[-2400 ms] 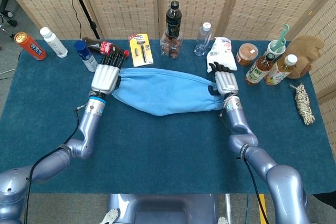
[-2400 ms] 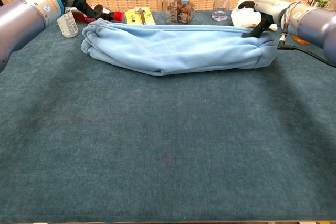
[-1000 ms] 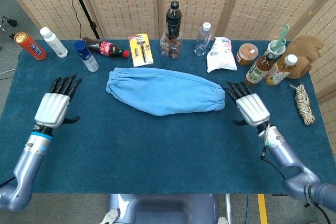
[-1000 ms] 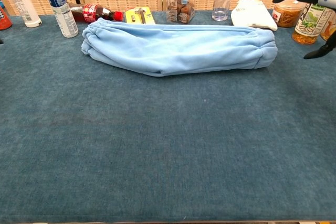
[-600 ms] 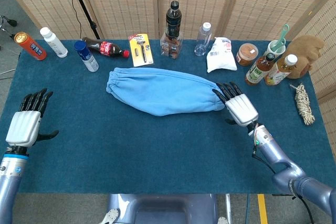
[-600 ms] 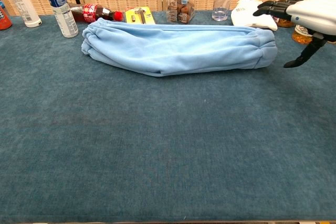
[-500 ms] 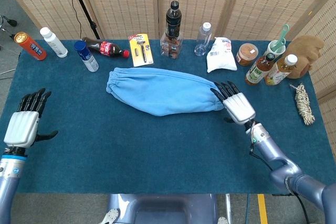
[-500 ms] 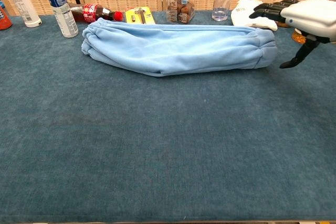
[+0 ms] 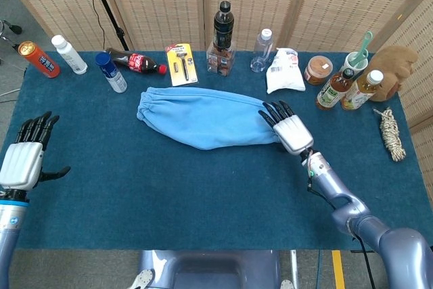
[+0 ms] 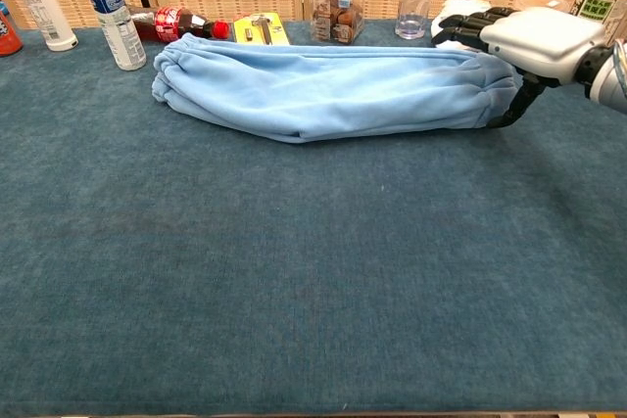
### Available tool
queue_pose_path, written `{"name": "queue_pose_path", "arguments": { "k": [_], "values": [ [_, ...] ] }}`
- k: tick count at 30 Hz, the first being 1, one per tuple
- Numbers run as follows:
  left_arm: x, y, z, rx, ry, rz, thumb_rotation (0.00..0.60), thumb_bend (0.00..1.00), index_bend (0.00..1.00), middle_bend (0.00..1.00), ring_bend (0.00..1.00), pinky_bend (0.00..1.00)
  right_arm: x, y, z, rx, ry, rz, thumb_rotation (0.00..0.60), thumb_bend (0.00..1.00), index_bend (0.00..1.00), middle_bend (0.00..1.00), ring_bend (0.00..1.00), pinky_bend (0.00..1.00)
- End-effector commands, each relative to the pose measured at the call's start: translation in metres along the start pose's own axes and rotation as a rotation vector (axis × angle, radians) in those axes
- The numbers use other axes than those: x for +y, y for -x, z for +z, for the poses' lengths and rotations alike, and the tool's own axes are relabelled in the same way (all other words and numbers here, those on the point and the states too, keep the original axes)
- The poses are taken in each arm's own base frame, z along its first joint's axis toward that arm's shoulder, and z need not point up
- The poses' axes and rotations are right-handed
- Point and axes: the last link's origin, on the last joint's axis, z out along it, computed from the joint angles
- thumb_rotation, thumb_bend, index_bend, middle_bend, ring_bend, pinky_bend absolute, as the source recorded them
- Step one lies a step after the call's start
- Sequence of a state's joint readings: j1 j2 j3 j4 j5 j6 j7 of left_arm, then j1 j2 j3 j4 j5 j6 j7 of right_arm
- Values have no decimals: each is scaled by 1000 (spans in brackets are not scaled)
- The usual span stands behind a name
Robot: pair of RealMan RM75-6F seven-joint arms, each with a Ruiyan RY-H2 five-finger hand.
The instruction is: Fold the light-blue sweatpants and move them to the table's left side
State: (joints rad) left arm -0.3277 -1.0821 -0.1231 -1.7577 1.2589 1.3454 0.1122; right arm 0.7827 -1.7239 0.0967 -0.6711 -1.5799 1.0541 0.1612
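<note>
Sweatpants (image 9: 206, 117) lie folded at centre of the counter (image 9: 203, 194); right hand (image 9: 287, 126) spread over their right end; left hand (image 9: 22, 157) open at far left edge.

I see open table (image 9: 203, 194) in front of the sweatpants (image 9: 206, 116), wide enough for either hand. Left side bare around my left hand (image 9: 21, 160). Behind the sweatpants, bottles (image 9: 223, 28) and a razor pack (image 9: 180, 63) crowd the back edge. Right hand (image 9: 289, 130) sits at the right end, white bag (image 9: 283, 71) just behind.
</note>
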Motion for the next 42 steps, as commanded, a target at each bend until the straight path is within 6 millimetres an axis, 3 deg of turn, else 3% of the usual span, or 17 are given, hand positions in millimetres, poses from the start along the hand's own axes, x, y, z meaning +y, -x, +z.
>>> {"name": "queue_pose_path", "arguments": {
  "k": [1,6,14,17,19,21,24,42],
  "values": [
    [-1,-1,1,0,-5,-5,600,62,0,0,0,0,-2,4,10,-14,-2,-41,600,0,104,0,0,64],
    [-3,-3,1,3,-9,-6,600,62,0,0,0,0,1,11,12,-43,1,-81,600,0,147,0,0,80],
    [-7,-3,2,3,-23,-13,600,61,0,0,0,0,3,16,15,-53,15,-97,600,27,275,47,16,246],
    [-7,-4,3,3,-26,-16,600,62,0,0,0,0,3,18,17,-55,18,-104,600,221,410,186,150,363],
    [-7,-4,3,2,-28,-17,600,62,0,0,0,0,3,18,16,-44,12,-99,600,457,529,304,280,459],
    [-8,-4,3,1,-30,-19,600,61,0,0,0,0,2,16,15,-23,1,-94,600,669,596,371,356,526],
    [-7,-2,3,-4,-29,-20,600,61,0,0,0,0,4,15,10,4,-21,-92,600,843,628,412,407,578],
    [-1,0,-3,-12,-6,-8,600,62,0,0,0,0,45,-18,-12,117,-19,-120,600,894,641,428,432,598]
  ]
}}
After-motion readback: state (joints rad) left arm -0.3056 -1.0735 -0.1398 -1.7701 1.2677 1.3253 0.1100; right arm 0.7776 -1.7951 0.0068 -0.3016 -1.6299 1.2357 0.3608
